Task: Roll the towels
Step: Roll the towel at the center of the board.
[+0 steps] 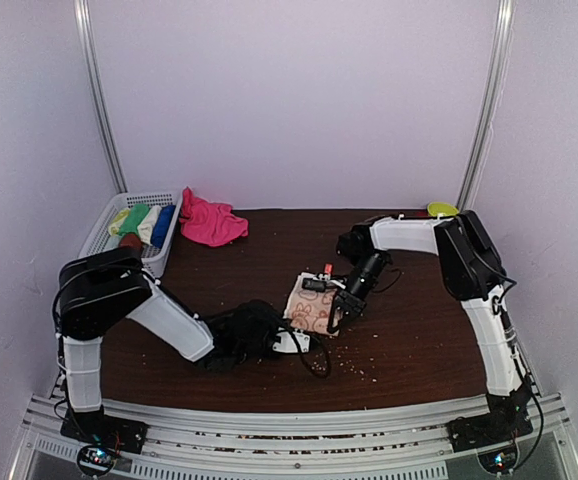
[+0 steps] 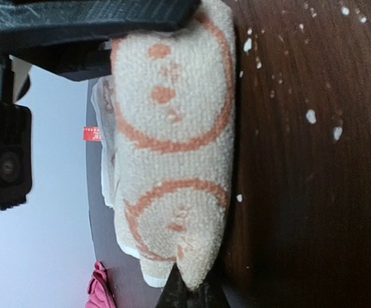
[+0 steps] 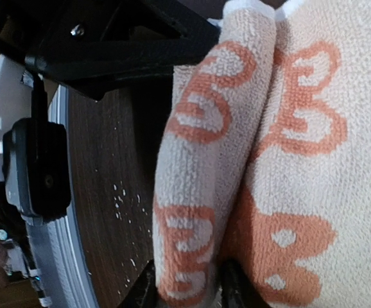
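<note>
Item, upper left of the overhead view: white mesh basket (image 1: pixel 151 196) at the far left corner of the dark brown worktop (image 1: pixel 249 265), holding rolled towels (image 1: pixel 141 222), green and blue among them. Item, just right of the basket: hot pink towel (image 1: pixel 211 222), loose and crumpled, unrolled, apart from both arms. Item, lower centre-left: left pincer (image 1: pixel 287 338), low on the worktop, closed on the lower left edge of the peach-orange towel (image 1: pixel 312 305); its wrist view shows the doubled cloth (image 2: pixel 172 160) filling the space between the two jaws, ring pattern outward. Item, centre: the peach-orange towel itself, lying partly flat, with its nearer edge folded over. Item, centre-right: right pincer (image 1: pixel 339 315), pointing down at the towel's right edge; its wrist view shows a rolled fold (image 3: pixel 198 179) lying between the jaws, but whether they pinch it cannot be told. Item, lower centre: pale crumbs (image 1: pixel 364 370) scattered on the wood. Item, upper right: small yellow-green object (image 1: pixel 442 209) at the worktop's far edge, behind the right arm.
</note>
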### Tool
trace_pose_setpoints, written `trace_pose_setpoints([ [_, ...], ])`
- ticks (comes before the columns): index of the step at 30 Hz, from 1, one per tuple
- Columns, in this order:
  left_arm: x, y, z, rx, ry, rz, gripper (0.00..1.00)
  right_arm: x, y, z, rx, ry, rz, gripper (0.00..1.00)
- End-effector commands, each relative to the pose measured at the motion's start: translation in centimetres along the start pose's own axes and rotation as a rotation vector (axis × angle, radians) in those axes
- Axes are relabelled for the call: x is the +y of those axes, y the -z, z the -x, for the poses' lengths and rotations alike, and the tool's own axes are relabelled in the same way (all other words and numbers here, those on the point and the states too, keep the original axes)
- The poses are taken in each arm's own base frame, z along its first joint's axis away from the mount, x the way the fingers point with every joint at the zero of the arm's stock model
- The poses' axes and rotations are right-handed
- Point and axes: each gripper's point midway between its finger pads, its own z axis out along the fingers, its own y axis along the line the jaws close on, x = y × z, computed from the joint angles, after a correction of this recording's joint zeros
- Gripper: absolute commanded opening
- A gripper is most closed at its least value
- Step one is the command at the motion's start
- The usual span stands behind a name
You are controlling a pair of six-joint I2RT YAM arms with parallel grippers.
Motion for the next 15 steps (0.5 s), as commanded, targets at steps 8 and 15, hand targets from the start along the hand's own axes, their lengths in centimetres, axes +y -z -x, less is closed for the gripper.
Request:
trace_pose_setpoints([
  [8, -4.3, 1.7, 0.2, 0.139, 0.198, -0.350, 0.00, -0.8, 7.8, -0.3, -0.008, 0.222, -0.517, 0.46],
  [15, -4.7, 2.0, 1.6, 0.171, 0.300, -0.475, 0.00, -0.5, 9.9, -2.5, -0.085, 0.479, -0.824, 0.62],
])
